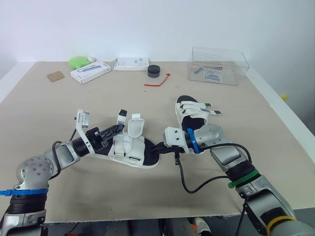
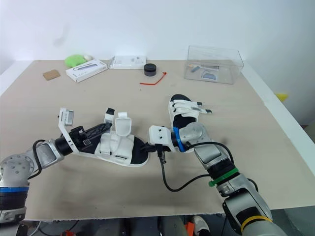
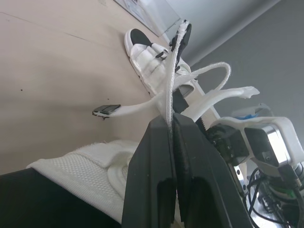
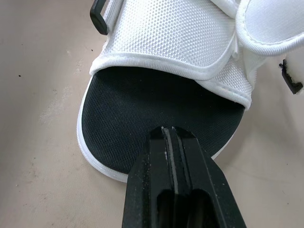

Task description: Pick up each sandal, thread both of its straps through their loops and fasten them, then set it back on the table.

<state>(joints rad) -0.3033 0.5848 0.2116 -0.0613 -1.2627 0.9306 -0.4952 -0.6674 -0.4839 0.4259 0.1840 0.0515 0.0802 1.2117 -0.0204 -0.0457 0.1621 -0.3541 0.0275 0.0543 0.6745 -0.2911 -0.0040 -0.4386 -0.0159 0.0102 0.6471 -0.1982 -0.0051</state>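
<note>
The open-strapped sandal [image 1: 129, 147] lies on the table [image 1: 59, 113] just left of the fastened sandal [image 1: 194, 112], with one strap [image 3: 170, 90] pinched in the left gripper [image 1: 116, 129] and the right gripper [image 1: 158, 147] clenched empty at its toe, so threading seems in hand, and next that strap needs steering into its loop.

On table [image 1: 59, 113] — near sandal [image 1: 129, 147] left of far sandal [image 1: 193, 113].

Head stereo pair looks down over the table [image 1: 49, 113]; wrist cameras look closely along their jaws at one sandal [image 4: 156, 114].
</note>
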